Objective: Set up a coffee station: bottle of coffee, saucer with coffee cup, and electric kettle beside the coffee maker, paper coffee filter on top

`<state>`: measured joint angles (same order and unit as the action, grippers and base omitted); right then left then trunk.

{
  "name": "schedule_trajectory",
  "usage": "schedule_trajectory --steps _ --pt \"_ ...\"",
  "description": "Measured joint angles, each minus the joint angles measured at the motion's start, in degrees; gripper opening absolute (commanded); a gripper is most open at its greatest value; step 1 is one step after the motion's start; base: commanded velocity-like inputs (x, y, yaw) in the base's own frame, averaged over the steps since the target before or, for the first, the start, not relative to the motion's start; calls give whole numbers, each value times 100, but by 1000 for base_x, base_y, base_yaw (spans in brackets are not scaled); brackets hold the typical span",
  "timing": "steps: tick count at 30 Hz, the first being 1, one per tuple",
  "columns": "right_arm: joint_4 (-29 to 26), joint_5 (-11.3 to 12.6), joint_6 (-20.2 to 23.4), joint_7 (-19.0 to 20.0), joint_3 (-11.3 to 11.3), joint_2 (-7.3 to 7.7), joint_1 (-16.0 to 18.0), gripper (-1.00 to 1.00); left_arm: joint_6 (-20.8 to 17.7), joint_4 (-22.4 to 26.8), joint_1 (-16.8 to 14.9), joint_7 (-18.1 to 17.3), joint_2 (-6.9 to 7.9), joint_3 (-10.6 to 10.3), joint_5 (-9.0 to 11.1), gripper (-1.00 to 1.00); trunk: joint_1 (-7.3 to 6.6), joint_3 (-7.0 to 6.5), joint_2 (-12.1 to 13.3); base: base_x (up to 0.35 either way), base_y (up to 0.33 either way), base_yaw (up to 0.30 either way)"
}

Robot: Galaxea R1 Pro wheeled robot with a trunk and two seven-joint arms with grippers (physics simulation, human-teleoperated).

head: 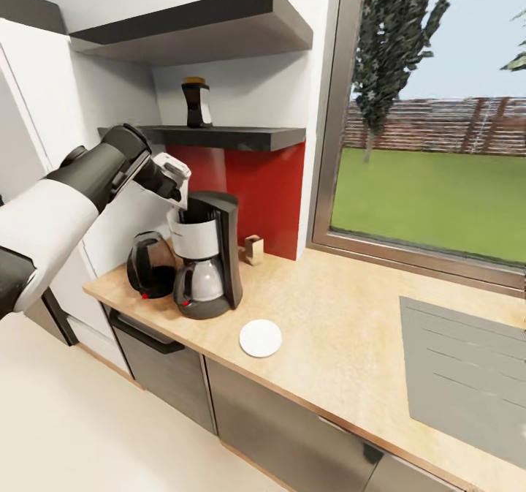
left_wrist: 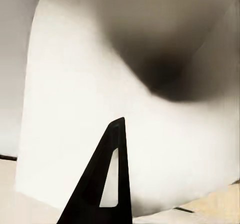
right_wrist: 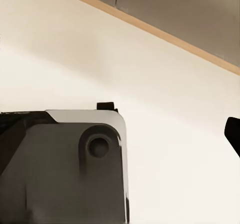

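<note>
Head view: the left gripper (head: 177,198) is pressed in at the top of the coffee maker (head: 210,254), left of centre, where a white paper coffee filter (head: 193,237) sits. A careless pull could drag the filter off or nudge the electric kettle (head: 151,264) just beside it. The saucer (head: 260,338) lies on the countertop (head: 343,331) lower centre; the bottle of coffee (head: 196,102) waits on the shelf (head: 219,137) above.

Left wrist view: one dark finger (left_wrist: 102,184) crosses the filter's white surface (left_wrist: 75,94); whether it grips, I cannot tell.

Right wrist view: the gripper body (right_wrist: 65,164) hangs over pale floor; finger spread unclear.
</note>
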<state>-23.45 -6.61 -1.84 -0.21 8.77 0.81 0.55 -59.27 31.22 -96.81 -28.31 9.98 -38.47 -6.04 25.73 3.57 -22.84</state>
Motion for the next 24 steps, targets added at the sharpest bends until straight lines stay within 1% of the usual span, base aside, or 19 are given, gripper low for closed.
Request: schedule_trajectory --steps 4,9,15,21,24 --pt "-2 0 -3 -1 -1 -5 0 100 -72 129 -129 -70 -91 -124 -15 -100 2 0 4 0 0 0" --pt "2 8 -8 -3 4 40 0 100 5 291 -291 -73 -254 -282 -84 -100 2 0 4 0 0 0" --pt "3 8 -8 -4 5 47 0 100 11 485 -486 -79 -448 -287 -75 -100 2 0 4 0 0 0" --pt "3 8 -10 -4 5 47 0 100 8 491 -681 -88 -425 -319 -79 -100 2 0 4 0 0 0" --pt "3 8 -11 -4 6 47 0 100 6 435 -737 -97 -353 -320 -80 -100 2 0 5 0 0 0"
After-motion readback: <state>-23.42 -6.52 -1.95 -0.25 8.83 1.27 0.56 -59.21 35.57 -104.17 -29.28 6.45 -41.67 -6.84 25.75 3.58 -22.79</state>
